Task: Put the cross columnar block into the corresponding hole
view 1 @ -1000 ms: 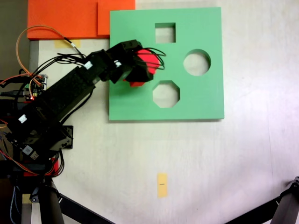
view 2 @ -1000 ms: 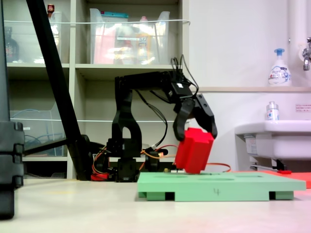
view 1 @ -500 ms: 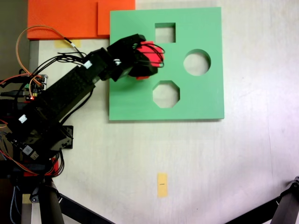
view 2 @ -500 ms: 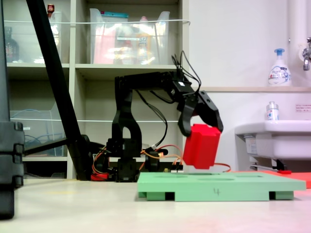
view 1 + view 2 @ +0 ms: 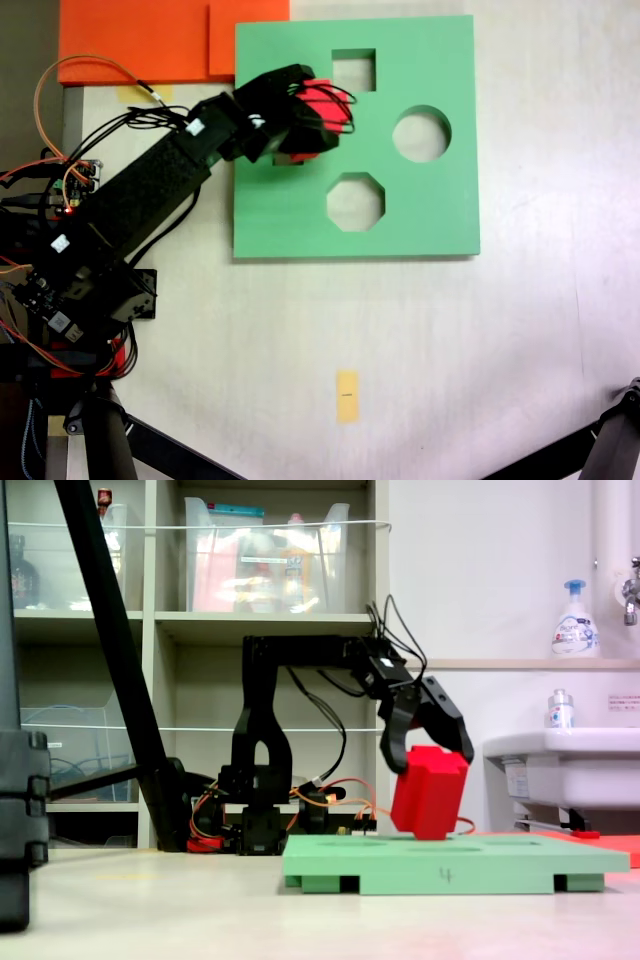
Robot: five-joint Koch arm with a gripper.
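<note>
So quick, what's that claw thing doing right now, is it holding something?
Gripper: closed on the red cross block, holding it tilted just above the green board.

Bright, even indoor light; soft shadows, mild blur, slightly washed-out whites.

From the side, the gripper (image 5: 436,750) had the red cross block (image 5: 429,791) pinched, tilted, its bottom corner right at the green board (image 5: 460,863).

Shelving unit (image 5: 200,630) with clear bins behind; white wall (image 5: 480,570); sink (image 5: 560,765) at right.
</note>
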